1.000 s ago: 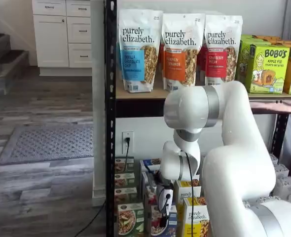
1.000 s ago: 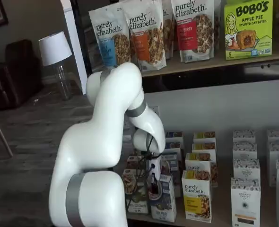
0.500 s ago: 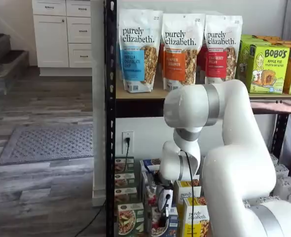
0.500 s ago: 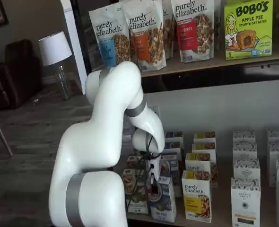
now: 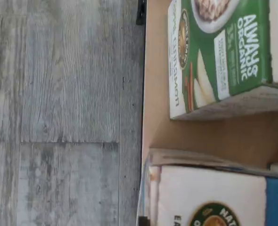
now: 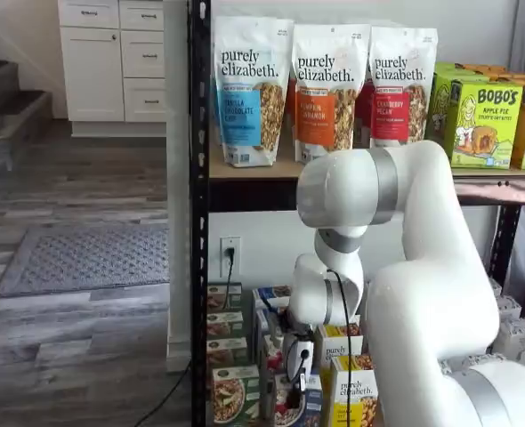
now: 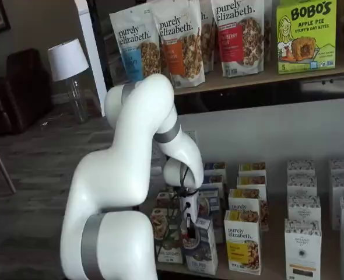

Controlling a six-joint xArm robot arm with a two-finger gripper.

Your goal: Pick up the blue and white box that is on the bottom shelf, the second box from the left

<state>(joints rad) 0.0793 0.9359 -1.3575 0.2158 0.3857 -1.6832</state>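
The gripper [image 7: 189, 230] hangs at the top of the blue and white box [image 7: 201, 255], its black fingers down over the carton's upper edge at the front of the bottom shelf [image 7: 178, 267]. Whether the fingers have closed on the box, or a gap remains, can't be told from either shelf view: they show dark against the carton w/ no clear daylight between. The box stands upright, long axis vertical, directly under the fingers, so the coming move looks like a straight lift. Just beside it, toward the rack's post, sits the green-and-white carton [image 6: 233, 394]; on its other side, the yellow-and-white carton [image 7: 242, 240]. The wrist view shows the green carton [image 5: 224, 56] close by the box's white top [image 5: 209, 197], shelf board between.
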